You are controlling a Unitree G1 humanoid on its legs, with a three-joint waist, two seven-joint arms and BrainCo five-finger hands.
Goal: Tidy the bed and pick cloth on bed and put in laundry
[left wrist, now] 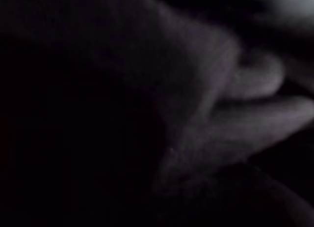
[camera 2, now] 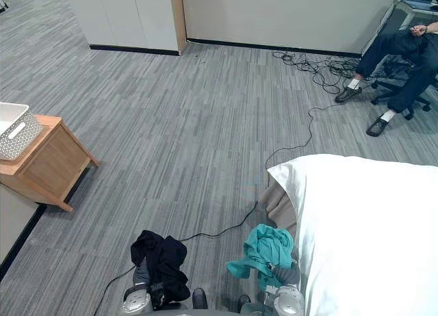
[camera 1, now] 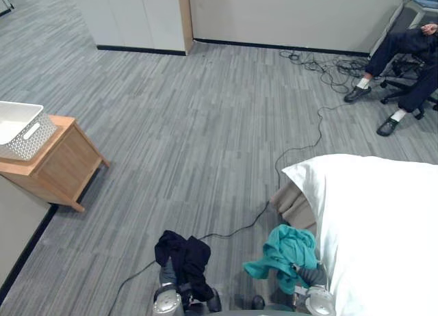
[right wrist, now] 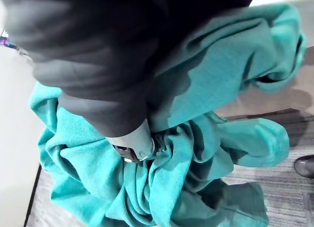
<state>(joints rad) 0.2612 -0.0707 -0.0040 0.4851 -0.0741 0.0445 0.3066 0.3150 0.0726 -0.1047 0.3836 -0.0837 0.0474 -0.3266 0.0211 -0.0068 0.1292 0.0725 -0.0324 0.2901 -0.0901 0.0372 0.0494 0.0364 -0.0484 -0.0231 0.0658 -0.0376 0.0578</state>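
Observation:
A black cloth hangs bunched over my left hand, low at the front and off the grey carpet; its dark folds cover the left wrist view. A teal cloth is gathered round my right hand, beside the near corner of the bed. In the right wrist view a silver finger is buried in the teal folds, curled into them. The bed carries a smooth white duvet. A white laundry basket sits on a wooden bedside cabinet at the far left.
A beige bed skirt shows under the duvet's corner. A person sits on an office chair at the back right, with loose cables on the floor nearby. Pale cupboards line the back wall. Open carpet lies between bed and cabinet.

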